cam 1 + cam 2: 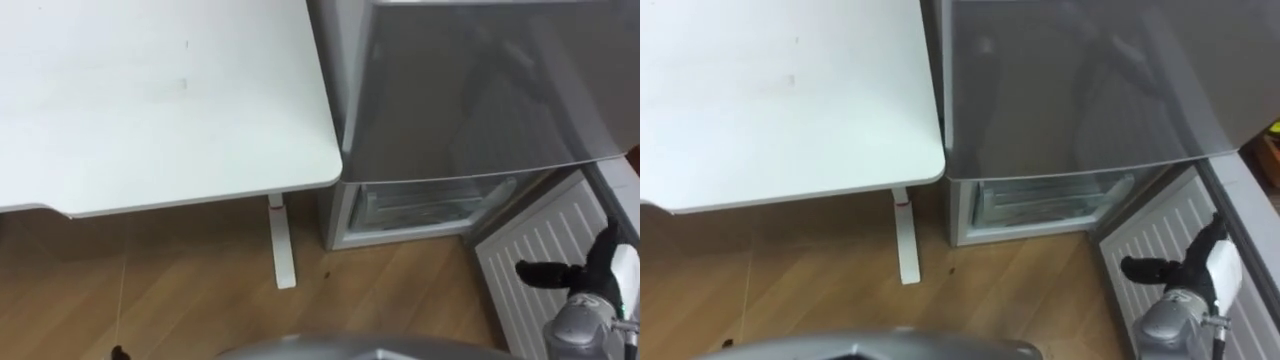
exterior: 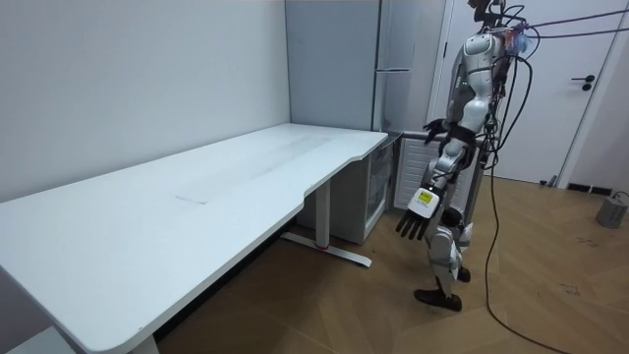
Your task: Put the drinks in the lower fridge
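**Lower fridge is open, but no drink in hand yet**

Starting closest to the robot: its right hand (image 1: 575, 282) hovers just in front of the fridge (image 2: 329, 98), over the swung-out lower door (image 1: 530, 250). The fingers are stretched out toward the fridge with the thumb out to the left, and there's nothing in it. I can't tell if it's touching the door or just above it. The left hand (image 2: 421, 208) (going by the body in the room view) hangs low in front of the fridge, down near that same door. Its fingers are loose and straight, and it's holding nothing either.

Next back, the lower compartment (image 1: 420, 205) stands open at the foot of the fridge. Inside I can make out what looks like a clear drawer or shelf, but it's too murky to say what's in it. Above it the grey upper door (image 1: 470, 90) is closed. Furthest off, the white table (image 1: 150, 100) sits just beside the fridge, on its left as the robot sees it.

Progress-wise, I'd say the opening-up part is done, since that door is wide open. The loading doesn't look started: neither hand carries a drink, and I honestly can't tell where the drinks are. So nearly everything is left: fetch the drinks, set them in the lower compartment, shut the door.
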You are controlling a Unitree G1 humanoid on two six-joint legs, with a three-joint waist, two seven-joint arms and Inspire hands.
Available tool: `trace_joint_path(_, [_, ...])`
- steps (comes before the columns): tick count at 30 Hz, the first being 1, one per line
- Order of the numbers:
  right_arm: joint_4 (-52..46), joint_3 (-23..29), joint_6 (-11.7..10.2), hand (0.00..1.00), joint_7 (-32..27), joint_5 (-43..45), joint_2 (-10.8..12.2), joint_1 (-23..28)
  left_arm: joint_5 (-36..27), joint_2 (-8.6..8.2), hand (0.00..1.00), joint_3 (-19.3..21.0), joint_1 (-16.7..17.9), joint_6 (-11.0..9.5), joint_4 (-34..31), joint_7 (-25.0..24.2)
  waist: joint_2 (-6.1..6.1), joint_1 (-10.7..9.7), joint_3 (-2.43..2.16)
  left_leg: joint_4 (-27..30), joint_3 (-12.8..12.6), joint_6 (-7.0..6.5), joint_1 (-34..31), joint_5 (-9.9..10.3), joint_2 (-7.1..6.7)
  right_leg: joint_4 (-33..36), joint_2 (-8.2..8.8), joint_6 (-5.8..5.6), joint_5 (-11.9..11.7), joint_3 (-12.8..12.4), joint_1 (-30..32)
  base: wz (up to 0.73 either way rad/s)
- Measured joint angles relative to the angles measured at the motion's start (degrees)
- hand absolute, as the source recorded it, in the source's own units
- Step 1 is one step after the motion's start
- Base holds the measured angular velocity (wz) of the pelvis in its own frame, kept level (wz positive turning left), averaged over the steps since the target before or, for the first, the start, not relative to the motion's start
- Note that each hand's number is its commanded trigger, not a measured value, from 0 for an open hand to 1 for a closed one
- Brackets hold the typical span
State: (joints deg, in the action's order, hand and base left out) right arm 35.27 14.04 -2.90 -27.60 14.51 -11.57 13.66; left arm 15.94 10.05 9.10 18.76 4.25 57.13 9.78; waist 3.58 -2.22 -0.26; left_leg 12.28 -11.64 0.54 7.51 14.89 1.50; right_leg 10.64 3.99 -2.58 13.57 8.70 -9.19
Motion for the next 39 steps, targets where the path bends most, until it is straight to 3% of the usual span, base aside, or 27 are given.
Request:
trace_joint_path(3, [-0.02,3.64,-0.12,0.00,-0.28,-2.20,-1.07,-1.09,0.02,-0.02,0.00,1.27,1.03,-0.01,-0.33,-0.45,0.56,-0.60,-0.02,0.00,0.09,0.00,0.04,-0.14,-0.02,-0.01,0.03,0.00,-0.01,0.11,-0.12,0.00])
trace_joint_path(7, [0.62,7.59,-0.19,0.00,-2.04,-7.20,-5.25,-2.07,0.01,0.03,0.00,4.35,1.03,-0.02,-0.31,-0.43,1.26,-0.67,0.05,0.07,0.63,0.01,-0.24,-0.16,-0.05,0.02,0.04,0.02,-0.03,0.31,-0.28,0.01])
trace_joint_path(11, [1.08,10.98,-0.19,0.00,-2.56,-9.89,-7.52,-3.96,0.02,0.15,0.00,4.36,1.06,-0.24,-0.31,-0.58,1.97,-1.64,0.09,-0.57,1.02,0.00,-0.44,-0.35,-0.14,0.02,0.06,0.01,-0.03,0.76,-0.20,0.07])
trace_joint_path(16, [2.67,14.80,0.12,0.00,-3.10,-14.94,-12.37,-6.83,0.00,0.51,0.00,6.47,1.11,-0.43,-0.61,-1.41,2.43,-2.09,0.18,-0.43,1.00,0.01,-0.63,-0.37,-0.14,0.00,0.03,0.02,-0.03,0.73,0.10,0.00])
trace_joint_path(22, [10.15,16.81,2.21,0.00,-2.88,-16.70,-16.25,-12.19,0.00,2.47,0.00,6.76,2.16,0.55,-3.41,-2.07,2.78,-2.24,0.20,-0.39,1.49,0.04,-0.75,-0.42,-0.18,-0.05,0.03,0.02,-0.03,0.87,0.11,0.02])
trace_joint_path(26, [13.22,16.89,3.79,0.00,-0.91,-19.32,-17.60,-13.79,-0.05,2.77,0.00,6.94,2.19,0.79,-4.48,-3.23,2.53,-2.50,0.23,0.04,2.49,0.03,-1.30,-0.41,-0.26,-0.05,0.03,0.01,-0.03,1.35,0.09,0.12])
trace_joint_path(31, [21.44,17.79,5.73,0.00,1.86,-28.32,-23.54,-17.20,0.00,2.71,0.00,10.13,2.70,1.68,-5.43,-4.07,1.60,-2.97,0.10,0.62,3.86,0.07,-2.46,-0.50,-0.31,-0.09,0.02,0.02,-0.03,2.39,0.08,0.14])
trace_joint_path(39, [29.85,18.82,8.02,0.00,7.32,-39.34,-28.16,-22.30,-0.02,3.37,0.00,12.56,3.34,2.81,-5.29,-5.39,1.37,-3.80,0.02,1.17,4.51,0.21,-3.02,-0.98,-0.22,-0.08,-0.10,0.21,-0.14,2.94,-0.02,0.05])
